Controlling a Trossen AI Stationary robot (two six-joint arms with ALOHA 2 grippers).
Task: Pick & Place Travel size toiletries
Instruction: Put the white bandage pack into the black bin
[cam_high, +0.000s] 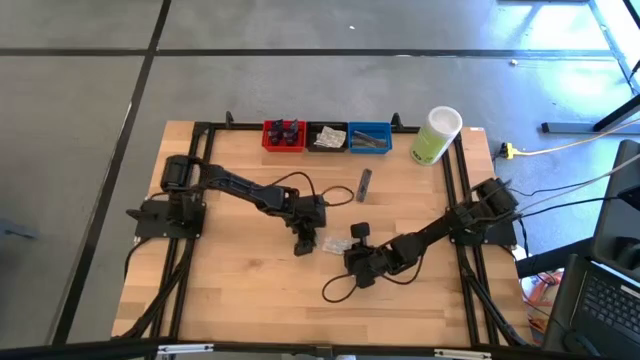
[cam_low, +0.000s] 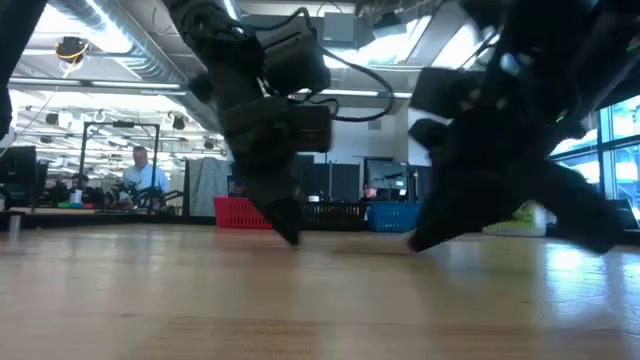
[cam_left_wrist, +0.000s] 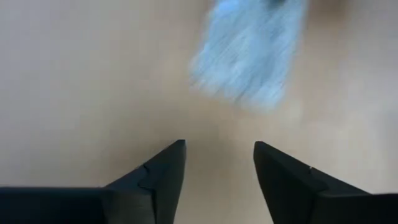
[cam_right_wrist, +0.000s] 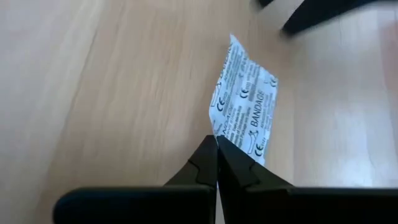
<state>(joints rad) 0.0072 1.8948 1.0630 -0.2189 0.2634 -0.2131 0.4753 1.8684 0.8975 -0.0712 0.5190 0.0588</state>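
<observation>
Open-plan lab or office, ceiling ducts (cam_low: 110, 45), monitors (cam_low: 20, 160), seated person (cam_low: 140, 172)

Even daylight falls on the surface (cam_high: 250, 290) in the high view, with bright floor glare toward 1 o'clock. In the low view ceiling strip lights and windows backlight both arms into blurred silhouettes. The left wrist view shows a motion-smeared packet (cam_left_wrist: 249, 53) at 12 o'clock; the right wrist view is sharp.
</observation>
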